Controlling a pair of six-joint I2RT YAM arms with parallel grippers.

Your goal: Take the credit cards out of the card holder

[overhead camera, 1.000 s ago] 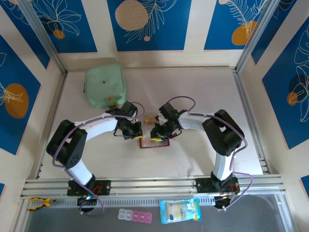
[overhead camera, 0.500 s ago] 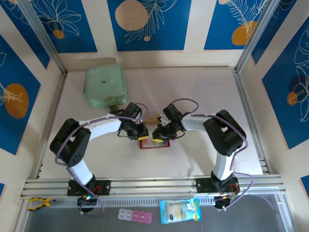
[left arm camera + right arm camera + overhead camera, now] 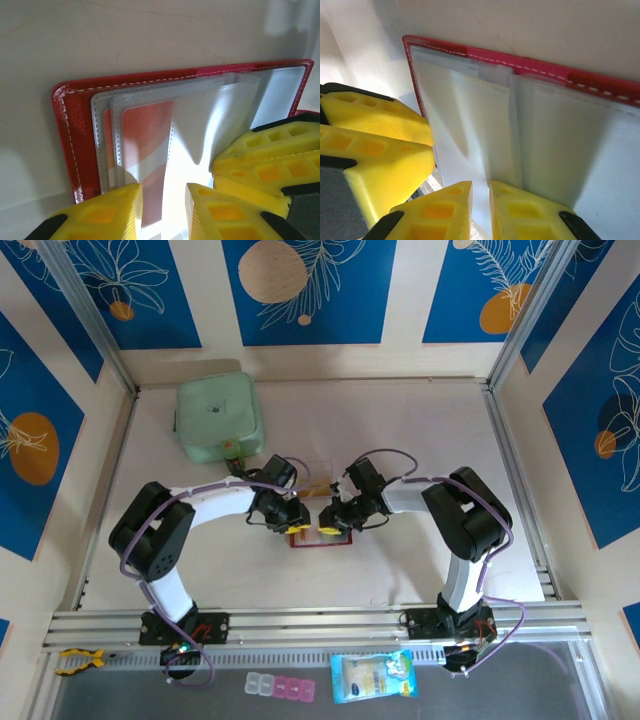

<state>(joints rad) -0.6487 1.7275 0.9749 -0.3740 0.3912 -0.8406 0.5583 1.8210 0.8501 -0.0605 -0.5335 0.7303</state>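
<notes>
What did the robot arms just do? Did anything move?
The left gripper slid to the right, closer to the card holder, and its jaws now stand apart over a clear pocket. The right gripper barely shifted and stayed at the holder. The holder and the green container kept their places.

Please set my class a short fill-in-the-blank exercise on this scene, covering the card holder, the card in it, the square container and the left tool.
1. The open card holder has a stitched border coloured ___.
2. A card with orange-red and white markings sits ___ one of its clear pockets.
3. The square container with rounded corners is pale ___.
4. The fingers of the left tool are coloured ___.

Missing words: red; inside; green; yellow.
</notes>
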